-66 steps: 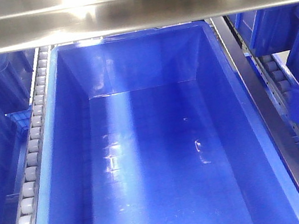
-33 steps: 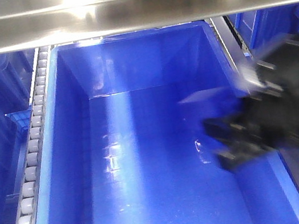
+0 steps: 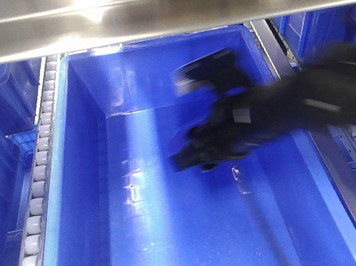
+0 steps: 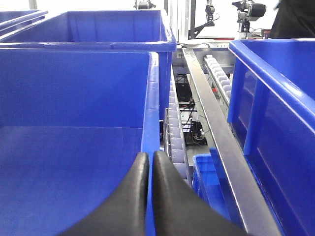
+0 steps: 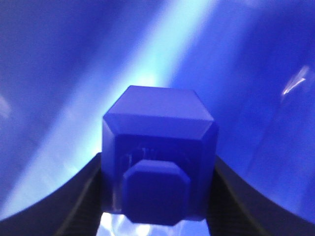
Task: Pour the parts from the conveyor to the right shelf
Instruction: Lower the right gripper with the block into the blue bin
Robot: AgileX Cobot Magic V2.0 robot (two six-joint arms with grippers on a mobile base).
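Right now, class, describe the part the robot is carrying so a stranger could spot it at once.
Find the big blue bin in the middle of the steel roller shelf. The right hand reaches over it, shut on the block: a small blue cube with a stud on one face, the only loose piece among the bins.

Your right arm (image 3: pixel 324 104) comes in from the right edge of the front view, black and motion-blurred, reaching leftward and slightly down. Your right gripper (image 3: pixel 199 153) leads at its left end; in its wrist view both dark fingers (image 5: pixel 81 196) press the flanks of the blue block (image 5: pixel 158 164). Your left gripper (image 4: pixel 150 169) shows its two black fingertips pressed together, pointing forward, nothing between them.
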